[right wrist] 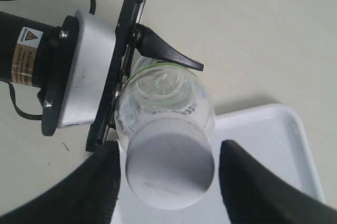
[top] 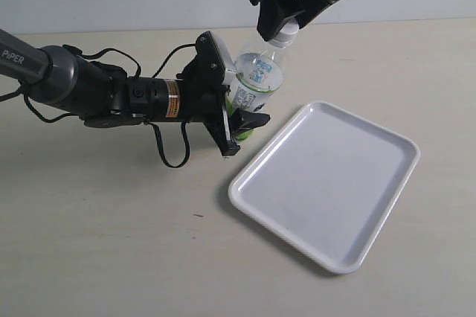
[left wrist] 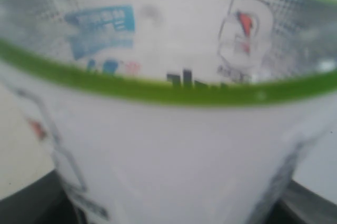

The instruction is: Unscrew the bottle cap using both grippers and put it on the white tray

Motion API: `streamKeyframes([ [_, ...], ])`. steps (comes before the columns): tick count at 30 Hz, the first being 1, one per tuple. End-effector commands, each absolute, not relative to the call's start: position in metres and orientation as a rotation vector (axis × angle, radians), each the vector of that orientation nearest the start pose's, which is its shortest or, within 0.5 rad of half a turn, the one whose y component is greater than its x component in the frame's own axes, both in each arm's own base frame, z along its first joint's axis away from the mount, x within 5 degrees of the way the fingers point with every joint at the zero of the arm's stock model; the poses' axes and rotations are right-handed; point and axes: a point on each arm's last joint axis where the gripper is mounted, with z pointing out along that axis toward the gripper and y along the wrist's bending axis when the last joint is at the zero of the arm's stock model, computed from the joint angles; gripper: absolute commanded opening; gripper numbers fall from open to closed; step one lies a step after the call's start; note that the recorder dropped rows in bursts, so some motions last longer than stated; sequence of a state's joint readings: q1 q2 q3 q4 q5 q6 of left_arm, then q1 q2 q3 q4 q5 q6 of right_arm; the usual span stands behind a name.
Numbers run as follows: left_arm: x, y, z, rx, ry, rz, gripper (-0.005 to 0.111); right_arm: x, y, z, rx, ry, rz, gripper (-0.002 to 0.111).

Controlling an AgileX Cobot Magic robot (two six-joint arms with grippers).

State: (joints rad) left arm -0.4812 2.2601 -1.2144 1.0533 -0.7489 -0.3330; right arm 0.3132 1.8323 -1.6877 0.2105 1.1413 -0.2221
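Beside the white tray (top: 327, 183), left claw (top: 249, 95) clamped the clear, green-labelled bottle (top: 262, 70); right claw (top: 286, 27) gaped around its white cap (right wrist: 169, 169).

Grey left arm (top: 63, 71) marked PiPER, black cables (top: 169, 157), orange band (top: 172, 100), black left tool (top: 255, 92)

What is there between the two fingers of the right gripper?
The white bottle cap, on the bottle, sits between the fingers of the right gripper. The right wrist view shows it, with a thin gap on each side.

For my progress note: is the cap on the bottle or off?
On. The bottle cap sits on the bottle neck, inside the right claw.
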Motion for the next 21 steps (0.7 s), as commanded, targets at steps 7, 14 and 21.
streamKeyframes([
  [7, 0.3608, -0.2469, 0.0857, 1.351, 1.552, -0.583, 0.000, 0.3681, 0.1377, 0.3155, -0.660, 2.681, 0.309, 0.030],
  [14, 0.3608, -0.2469, 0.0857, 1.351, 1.552, -0.583, 0.000, 0.3683, 0.1374, 0.3154, -0.661, 2.680, 0.302, 0.000],
  [21, 0.3606, -0.2470, 0.0856, 1.352, 1.553, -0.585, 0.000, 0.3680, 0.1373, 0.3153, -0.906, 2.597, 0.253, 0.000],
])
